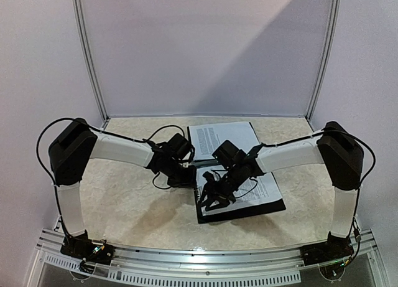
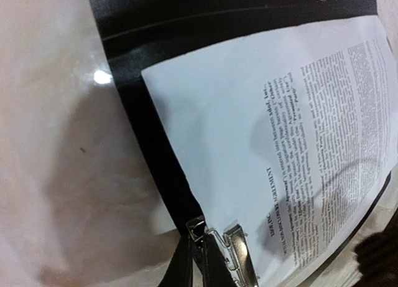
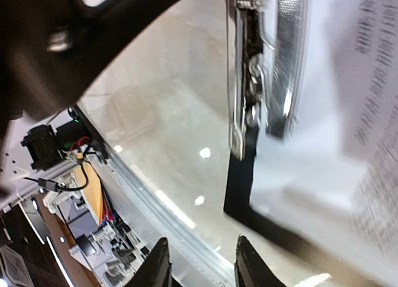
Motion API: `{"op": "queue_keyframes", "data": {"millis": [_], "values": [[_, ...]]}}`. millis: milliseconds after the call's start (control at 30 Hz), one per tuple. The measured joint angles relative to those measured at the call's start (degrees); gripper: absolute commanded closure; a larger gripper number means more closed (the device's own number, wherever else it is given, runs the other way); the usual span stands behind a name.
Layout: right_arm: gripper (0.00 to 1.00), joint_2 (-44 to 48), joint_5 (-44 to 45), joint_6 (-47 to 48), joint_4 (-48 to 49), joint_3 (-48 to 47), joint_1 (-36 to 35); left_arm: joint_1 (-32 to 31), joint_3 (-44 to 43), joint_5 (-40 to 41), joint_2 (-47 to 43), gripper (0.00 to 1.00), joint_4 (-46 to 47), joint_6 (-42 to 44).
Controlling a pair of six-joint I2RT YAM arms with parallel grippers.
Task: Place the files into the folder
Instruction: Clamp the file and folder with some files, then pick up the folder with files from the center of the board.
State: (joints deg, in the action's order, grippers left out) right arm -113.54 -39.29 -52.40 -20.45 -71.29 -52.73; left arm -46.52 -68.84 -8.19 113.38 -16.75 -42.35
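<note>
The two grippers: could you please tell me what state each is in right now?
Left gripper: closed beside the metal clip of the folder; whether it grips anything cannot be told.
Right gripper: open, holding nothing.

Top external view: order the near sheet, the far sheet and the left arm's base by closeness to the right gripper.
1. The near sheet, directly under the right gripper.
2. The far sheet, beyond it toward the back.
3. The left arm's base, at the near-left corner.
</note>
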Motion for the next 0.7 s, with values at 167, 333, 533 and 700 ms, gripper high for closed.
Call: {"op": "queue_keyframes", "data": {"millis": [167,333,533,700], "values": [[0.43,7.56,2.36,3.72,-8.39,-1.44,2.67,0.02,-1.64,4.94,-2.80,0.34,-5.66,4.33],[0.32,17.25,9.70,10.91,-15.21,0.85,14.29,0.02,-3.72,9.84,-9.22,0.20,-9.09,7.37],[0.29,26.18,19.54,17.03,-16.44,15.37,31.04,0.02,1.40,12.22,-19.23,0.07,-6.01,7.93],[0.28,26.47,23.52,20.04,-16.37,23.04,33.31,0.02,12.39,9.94,-22.43,0.07,-2.14,6.88]]}}
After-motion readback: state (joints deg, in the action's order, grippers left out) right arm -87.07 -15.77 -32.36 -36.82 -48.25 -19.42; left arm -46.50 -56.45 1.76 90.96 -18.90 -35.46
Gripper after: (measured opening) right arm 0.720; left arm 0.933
